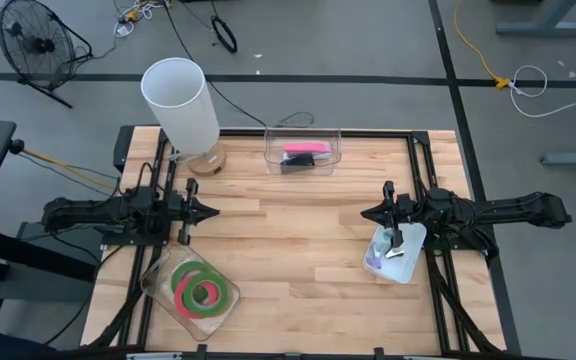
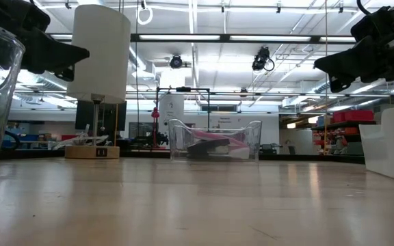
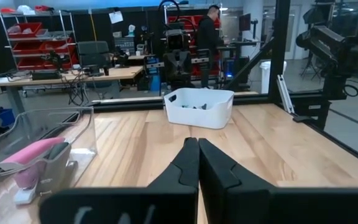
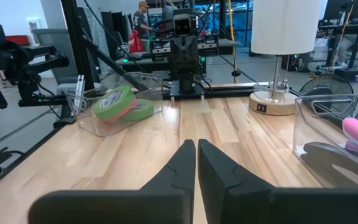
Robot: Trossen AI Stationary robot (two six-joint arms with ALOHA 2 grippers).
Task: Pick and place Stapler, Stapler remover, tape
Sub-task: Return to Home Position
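A pink stapler (image 1: 305, 149) lies beside a dark one (image 1: 296, 164) in a clear bin (image 1: 271, 150) at the table's far middle; it also shows in the low view (image 2: 217, 142). Green and red rolls of tape (image 1: 200, 286) lie flat in a clear bin (image 1: 158, 292) at the near left, and show again in the right wrist view (image 4: 118, 102). Small items I cannot make out, among which I cannot pick out a stapler remover, sit in a white bin (image 1: 415, 238) at the right. My left gripper (image 1: 213, 211) and my right gripper (image 1: 365, 213) hang shut above the table, pointing level at each other.
A lamp with a tall white shade (image 1: 180, 105) stands on its wooden base (image 1: 206, 160) at the far left. Bare wood spreads between the two grippers. A dark frame (image 1: 368, 133) runs along the table's edges. People stand in the room beyond.
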